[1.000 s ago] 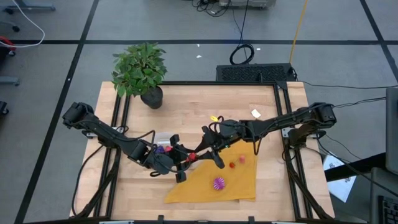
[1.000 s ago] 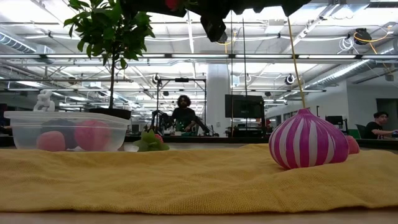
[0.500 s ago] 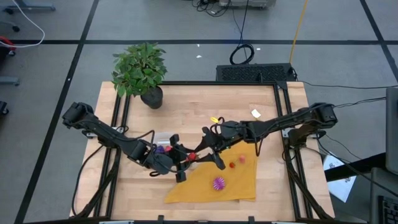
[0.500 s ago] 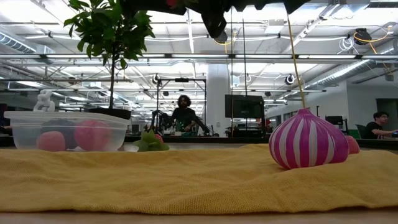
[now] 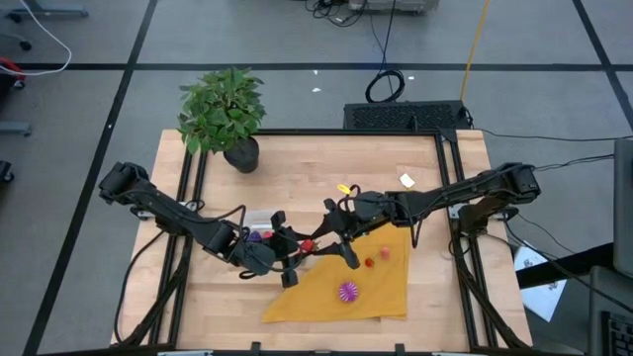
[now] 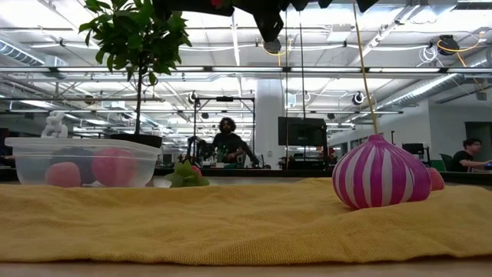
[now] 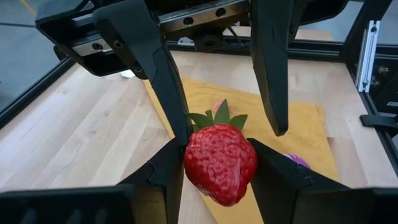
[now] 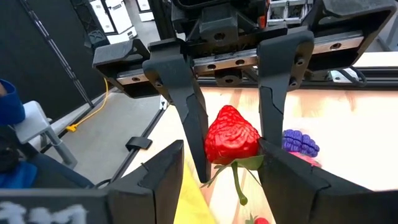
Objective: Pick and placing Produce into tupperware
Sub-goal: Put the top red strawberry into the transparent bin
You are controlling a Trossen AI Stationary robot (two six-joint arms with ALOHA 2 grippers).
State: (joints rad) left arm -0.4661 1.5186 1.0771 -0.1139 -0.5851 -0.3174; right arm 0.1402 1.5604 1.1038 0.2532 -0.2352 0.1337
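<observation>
Now the right hand (image 5: 318, 240) has spread its fingers and stands open around the strawberry (image 7: 221, 163), so the left hand (image 7: 219, 155) alone grips the berry, clamped between its two fingers above the worktop (image 5: 316, 168). By my reading the handover is done, and the berry has only to be carried to the tupperware (image 5: 259, 222), just beside it at about 10 o'clock, which already holds pink and purple pieces. A striped purple piece (image 5: 347, 291) waits on the yellow cloth (image 5: 381, 292) at 4 o'clock. I can read no brand, label or writing.
</observation>
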